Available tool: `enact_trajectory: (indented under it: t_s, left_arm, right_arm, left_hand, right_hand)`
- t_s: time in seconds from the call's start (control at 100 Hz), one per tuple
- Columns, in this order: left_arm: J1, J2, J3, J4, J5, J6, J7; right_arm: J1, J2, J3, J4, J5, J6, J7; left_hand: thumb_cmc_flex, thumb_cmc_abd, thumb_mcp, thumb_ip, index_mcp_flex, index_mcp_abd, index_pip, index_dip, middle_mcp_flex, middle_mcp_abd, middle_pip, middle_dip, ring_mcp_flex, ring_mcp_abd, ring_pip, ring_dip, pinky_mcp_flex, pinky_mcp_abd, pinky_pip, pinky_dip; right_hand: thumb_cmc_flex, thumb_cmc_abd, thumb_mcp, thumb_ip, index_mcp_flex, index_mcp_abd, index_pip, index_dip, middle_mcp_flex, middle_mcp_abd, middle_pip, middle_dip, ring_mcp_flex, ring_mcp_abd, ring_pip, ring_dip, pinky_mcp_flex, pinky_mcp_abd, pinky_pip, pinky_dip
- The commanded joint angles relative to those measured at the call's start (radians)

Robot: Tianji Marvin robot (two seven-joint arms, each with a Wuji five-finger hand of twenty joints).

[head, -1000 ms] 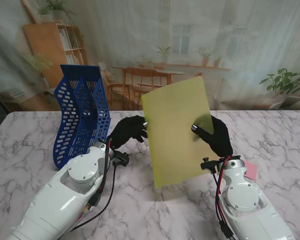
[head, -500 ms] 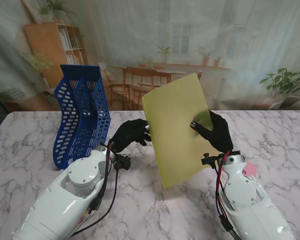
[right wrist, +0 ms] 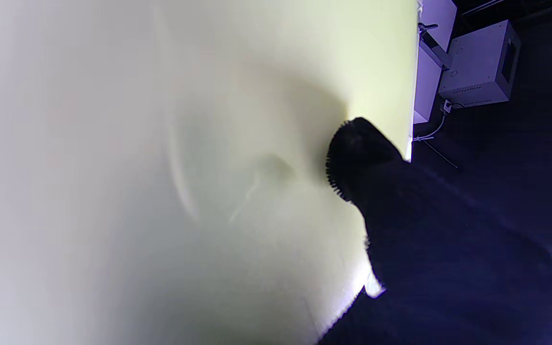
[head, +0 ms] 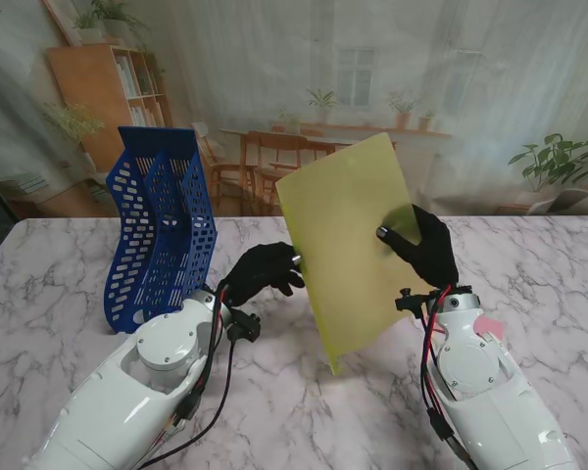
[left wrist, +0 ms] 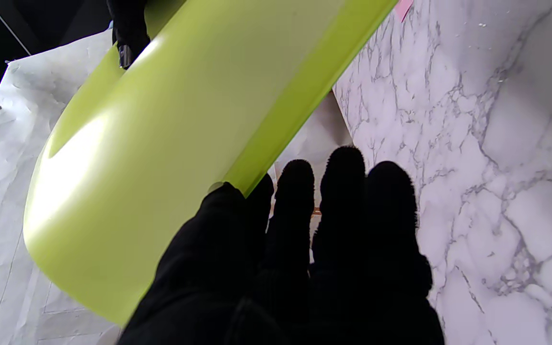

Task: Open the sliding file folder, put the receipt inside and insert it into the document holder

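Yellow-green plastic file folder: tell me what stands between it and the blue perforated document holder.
Nothing visible on the table does. The yellow-green plastic file folder is held up by the right hand; the left hand hangs at its left edge, toward the blue perforated document holder.

The raised folder (head: 353,245) fills the gap between both hands. The blue holder (head: 162,225) stands far left; bare surface (head: 274,392) lies open nearer me.

**A staged lab set, not a real home**

The cosy room is only a printed backdrop (head: 372,88), wrinkled like cloth, hanging behind a marble-patterned tabletop (head: 549,264). Past the set, the right wrist view shows dark space, a grey equipment box (right wrist: 479,60) and cabling.
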Motion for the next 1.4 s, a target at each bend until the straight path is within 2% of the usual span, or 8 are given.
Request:
enact_trajectory:
  t_s: [0.0,0.27,0.49,0.81,1.08,1.39]
  left_arm:
    - [0.003,-0.006,0.015,-0.005,-0.004,0.010,-0.025]
    - [0.005,-0.011,0.044,-0.007,-0.014,0.032,-0.024]
    - [0.009,-0.019,0.074,-0.010,-0.027,0.054,-0.012]
    - [-0.004,-0.021,0.117,0.002,-0.028,0.099,-0.034]
    - [-0.004,-0.025,0.128,0.002,-0.037,0.119,-0.032]
    - [0.004,-0.018,0.129,-0.010,-0.040,0.136,-0.055]
  right_arm:
    - [0.015,-0.008,0.001,-0.007,0.003,-0.001,-0.004]
    - [0.036,-0.005,0.004,-0.020,0.005,0.001,0.008]
    - [0.020,-0.002,0.016,-0.059,0.002,0.004,0.011]
    - [0.012,-0.001,0.022,-0.078,0.005,0.002,0.012]
    - [0.007,0.000,0.030,-0.083,0.002,-0.003,0.014]
    - [0.003,-0.001,0.039,-0.075,-0.008,-0.016,0.006]
  left_hand:
    - [0.060,-0.020,0.020,0.010,0.067,-0.079,0.081,0.009,0.029,-0.003,0.018,0.007,0.032,0.007,0.027,0.010,0.022,-0.044,0.048,-0.005]
    - [0.060,-0.020,0.020,0.009,0.069,-0.079,0.080,0.009,0.030,-0.002,0.018,0.006,0.033,0.009,0.029,0.011,0.024,-0.045,0.052,-0.006]
    - [0.060,-0.022,0.021,0.009,0.071,-0.077,0.080,0.008,0.030,-0.001,0.019,0.005,0.034,0.010,0.031,0.011,0.025,-0.044,0.053,-0.006]
    - [0.060,-0.022,0.024,0.009,0.072,-0.076,0.079,0.007,0.030,0.001,0.019,0.004,0.032,0.012,0.032,0.011,0.024,-0.045,0.054,-0.007]
    - [0.060,-0.021,0.026,0.009,0.069,-0.075,0.077,0.006,0.027,0.001,0.019,0.003,0.030,0.014,0.031,0.011,0.023,-0.043,0.055,-0.007]
    - [0.060,-0.022,0.025,0.009,0.071,-0.074,0.077,0.007,0.028,0.000,0.019,0.002,0.027,0.014,0.032,0.010,0.020,-0.040,0.058,-0.006]
  right_hand:
    - [0.080,0.109,0.076,0.035,-0.005,-0.187,0.078,0.045,0.006,-0.038,0.035,0.019,0.030,-0.051,0.046,0.015,0.007,-0.051,0.025,-0.014]
    - [0.079,0.109,0.074,0.036,-0.006,-0.188,0.079,0.045,0.007,-0.039,0.034,0.022,0.031,-0.052,0.045,0.016,0.010,-0.052,0.025,-0.015]
    - [0.079,0.110,0.073,0.036,-0.006,-0.189,0.079,0.045,0.008,-0.039,0.033,0.024,0.033,-0.054,0.044,0.017,0.011,-0.052,0.025,-0.016]
    - [0.079,0.110,0.072,0.036,-0.005,-0.189,0.079,0.044,0.010,-0.041,0.033,0.025,0.034,-0.053,0.044,0.018,0.012,-0.053,0.025,-0.017]
    - [0.079,0.111,0.071,0.036,-0.005,-0.189,0.079,0.043,0.010,-0.040,0.032,0.026,0.034,-0.053,0.042,0.018,0.012,-0.054,0.025,-0.018]
    - [0.080,0.111,0.071,0.037,-0.005,-0.191,0.080,0.044,0.010,-0.040,0.031,0.026,0.034,-0.053,0.042,0.019,0.011,-0.053,0.024,-0.019]
